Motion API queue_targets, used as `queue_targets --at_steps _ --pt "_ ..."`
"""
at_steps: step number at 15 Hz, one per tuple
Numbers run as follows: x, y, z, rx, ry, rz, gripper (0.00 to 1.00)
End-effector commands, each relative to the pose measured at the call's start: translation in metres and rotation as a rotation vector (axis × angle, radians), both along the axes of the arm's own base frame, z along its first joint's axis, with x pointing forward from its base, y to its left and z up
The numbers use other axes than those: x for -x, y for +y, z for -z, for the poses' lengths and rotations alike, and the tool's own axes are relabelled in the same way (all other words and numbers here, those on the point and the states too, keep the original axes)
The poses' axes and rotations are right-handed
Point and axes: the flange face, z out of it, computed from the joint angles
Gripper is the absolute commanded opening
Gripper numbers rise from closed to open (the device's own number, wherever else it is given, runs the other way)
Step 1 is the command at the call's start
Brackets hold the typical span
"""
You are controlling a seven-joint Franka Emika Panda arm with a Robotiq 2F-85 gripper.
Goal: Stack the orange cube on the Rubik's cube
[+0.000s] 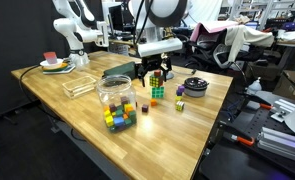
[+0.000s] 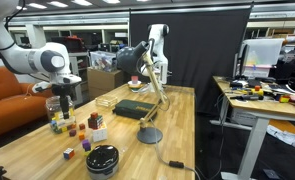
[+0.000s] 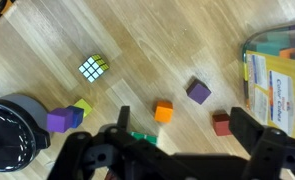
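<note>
In the wrist view the small orange cube (image 3: 164, 112) lies on the wooden table, just inside my left finger. The Rubik's cube (image 3: 94, 68) sits apart from it, farther up and to the left. My gripper (image 3: 181, 120) is open and empty, hovering above the table with its fingers either side of the orange cube and a dark red block (image 3: 221, 124). In both exterior views the gripper (image 1: 155, 72) (image 2: 65, 100) hangs low over the blocks, next to the Rubik's cube (image 1: 159, 92) (image 2: 95, 120).
A purple block (image 3: 198, 92) lies beyond the orange cube. A purple and a yellow-green block (image 3: 67, 116) lie beside a black round object (image 3: 7, 130). A clear jar of blocks (image 3: 277, 70) (image 1: 117, 100) stands close by. A light wooden crate is on the table.
</note>
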Motion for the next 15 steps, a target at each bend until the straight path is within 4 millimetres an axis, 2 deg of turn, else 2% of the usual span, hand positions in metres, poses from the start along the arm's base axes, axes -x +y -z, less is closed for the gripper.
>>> queue_targets --at_steps 1,6,11,12,15 --pt "-0.002 -0.004 0.003 0.006 -0.005 0.026 1.0" --pt "-0.014 -0.028 0.028 0.017 -0.015 0.094 1.0" --pt "-0.024 -0.038 0.057 -0.018 -0.014 0.13 1.0" --pt "-0.017 -0.037 0.053 -0.001 -0.004 0.115 1.0" --pt "-0.017 -0.037 0.057 0.0 0.0 0.116 1.0"
